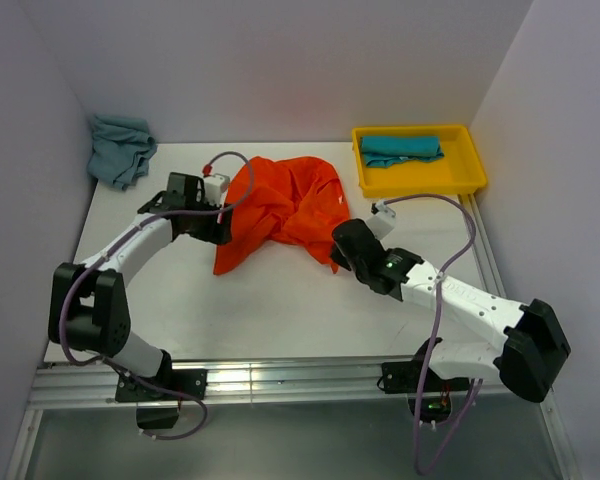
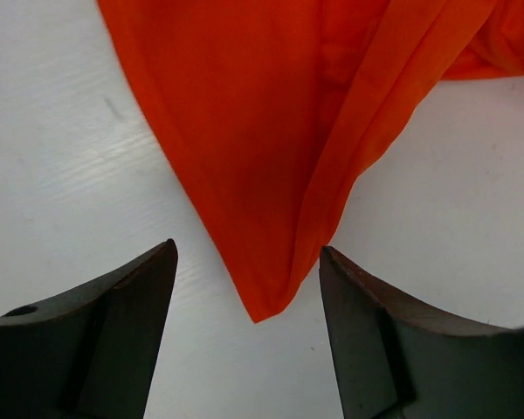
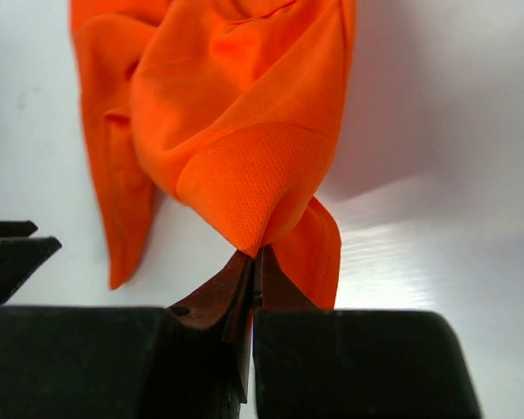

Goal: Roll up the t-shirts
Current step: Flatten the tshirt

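Observation:
An orange-red t-shirt lies crumpled in the middle of the white table. My right gripper is at its right edge, shut on a fold of the cloth, which bunches up from the closed fingertips. My left gripper is at the shirt's left side, open; a pointed corner of the shirt lies on the table between its fingers without touching them. A dusty grey-blue t-shirt sits bunched in the far left corner. A teal t-shirt lies folded in the tray.
A yellow plastic tray stands at the far right, against the right wall. White walls close the table on the left, back and right. Both arms' cables loop above the table near the shirt.

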You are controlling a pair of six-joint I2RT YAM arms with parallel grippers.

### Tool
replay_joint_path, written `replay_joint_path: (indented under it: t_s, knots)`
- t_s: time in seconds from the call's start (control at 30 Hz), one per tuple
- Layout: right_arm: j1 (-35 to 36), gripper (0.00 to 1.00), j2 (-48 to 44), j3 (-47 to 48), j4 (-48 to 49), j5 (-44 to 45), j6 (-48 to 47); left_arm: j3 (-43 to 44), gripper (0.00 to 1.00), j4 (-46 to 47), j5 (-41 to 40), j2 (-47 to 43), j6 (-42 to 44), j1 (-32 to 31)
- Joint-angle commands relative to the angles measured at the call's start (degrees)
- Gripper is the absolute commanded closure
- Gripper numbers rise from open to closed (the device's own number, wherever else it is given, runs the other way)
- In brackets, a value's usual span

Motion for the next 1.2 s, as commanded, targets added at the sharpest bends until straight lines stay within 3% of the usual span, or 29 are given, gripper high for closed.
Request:
replay_joint_path:
  t_s: [0.0, 0.23, 0.57, 1.17]
  knots:
    - [-1.38, 1.0, -3.36, -1.69, -5.73, 4.44, -0.43, -1.62, 0.31, 3.43, -4.7, 2.41, 3.03, -3.32]
    - [-3.84, 1.0, -6.35, -3.71, -6.97, 3.3, -2.01, -6.88, 0.44, 3.35, -5.76, 1.99, 6.2, -6.22]
    - [-6.56, 1.0, -6.35, -3.72, -6.0, 1.37, -4.03, -12.78, 0.39, 1.33, -3.21, -2.32, 11.21, -8.51]
    - [-7.0, 1.0, -4.86, -3.37, -4.95, 0.22, -4.38, -18.49, 0.34, 4.14, -2.51, -7.75, 11.04, -14.05]
